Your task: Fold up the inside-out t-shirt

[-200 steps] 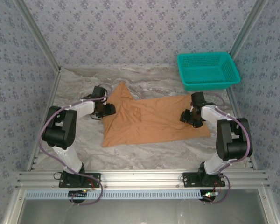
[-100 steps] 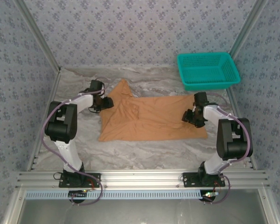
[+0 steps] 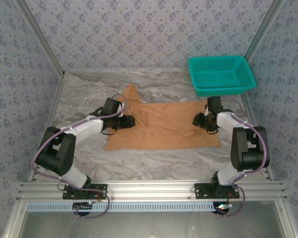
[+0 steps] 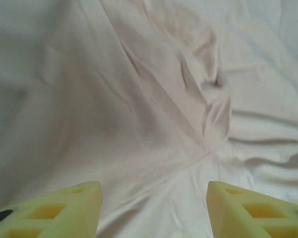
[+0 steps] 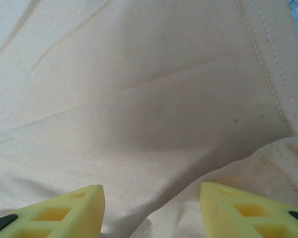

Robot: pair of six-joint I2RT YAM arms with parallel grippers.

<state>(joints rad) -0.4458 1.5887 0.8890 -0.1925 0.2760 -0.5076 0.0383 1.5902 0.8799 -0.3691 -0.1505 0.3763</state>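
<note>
A grey-veined, marble-patterned counter (image 3: 154, 161) is enclosed by walls (image 3: 139, 29) papered in a blue floral print, and an aluminium rail (image 3: 149, 188) is fixed along its near edge. A teal mesh basket (image 3: 223, 90) is set at the far right corner, apart from the cloth. The orange-tan t-shirt (image 3: 164, 130) is spread flat across the middle of the counter. It is roughly rectangular, with one pointed flap (image 3: 130, 94) drawn out toward the far left.

The left hand (image 3: 130, 121) is held over the left part of the t-shirt, just inside its edge. In the left wrist view its yellow fingers (image 4: 72, 210) are seen spread apart with nothing between them, and wrinkled cloth with a raised fold (image 4: 213, 114) is seen beneath. The right hand (image 3: 196, 120) is held over the right part of the t-shirt, near its far right corner. In the right wrist view its fingers (image 5: 238, 208) are likewise parted and empty, above smooth fabric crossed by a double-stitched seam (image 5: 268, 74). Whether either hand touches the fabric cannot be told.
</note>
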